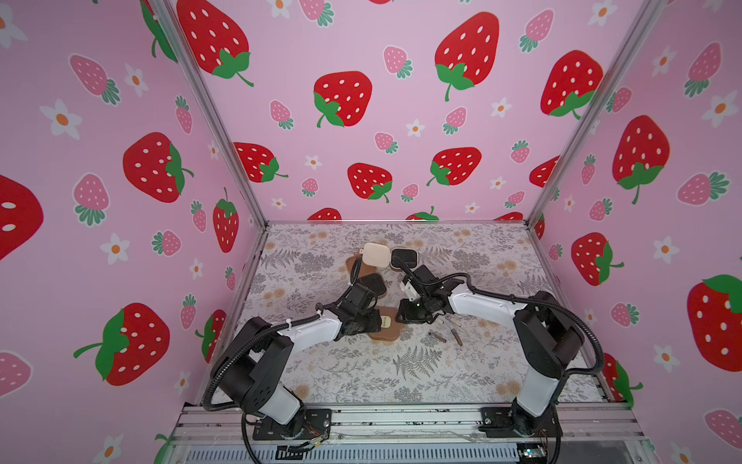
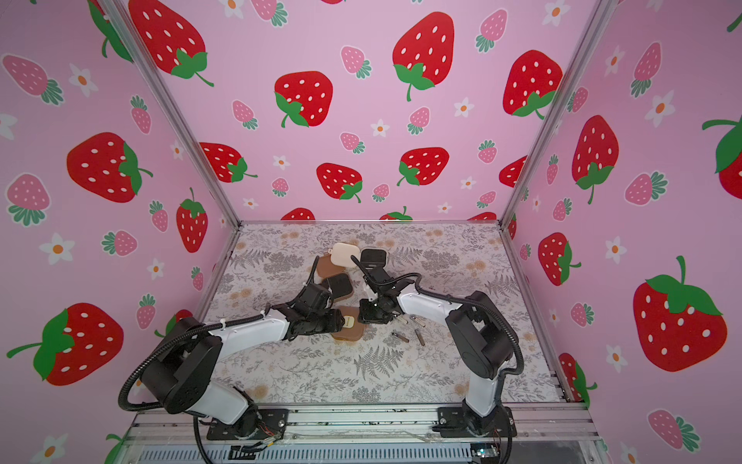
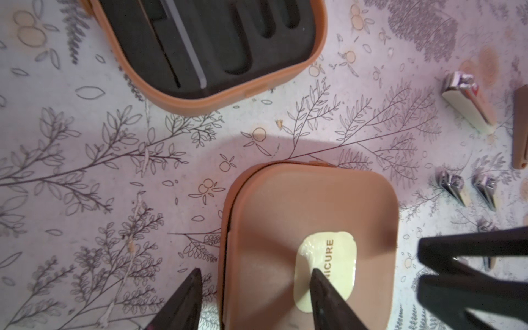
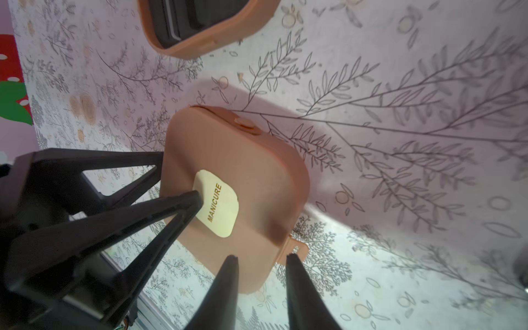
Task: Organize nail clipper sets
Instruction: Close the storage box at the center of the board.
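At the middle of the floral-printed worktop (image 1: 401, 377) in both top views, a closed brown rounded-square case (image 1: 384, 331) lies flat with its cream "MANICURE" lid patch (image 4: 217, 203) facing up, and both arms meet over it. The left claw (image 3: 255, 271) is spread. One black fingertip (image 3: 315, 274) rests on the patch and the other hangs off the case's side edge over the worktop, so nothing is pinched. The right claw (image 4: 261, 257) stands narrowly parted at a corner of the same case, just beside its small brown tab (image 4: 298, 248); whether the tips touch the case cannot be told. Higher in the frame, toward the back wall, a second brown case (image 1: 371, 283) lies open with its black slotted insert up and a slim grey tool (image 3: 185, 48) in one slot. Just above it a cream rounded-square case (image 1: 376, 255) lies beside a black-lined half (image 1: 403, 257), close enough that contact cannot be judged. Right of the closed case, under the right arm, a few small silvery metal nail clippers (image 1: 437, 336) lie loose on the worktop, near one another but apart.
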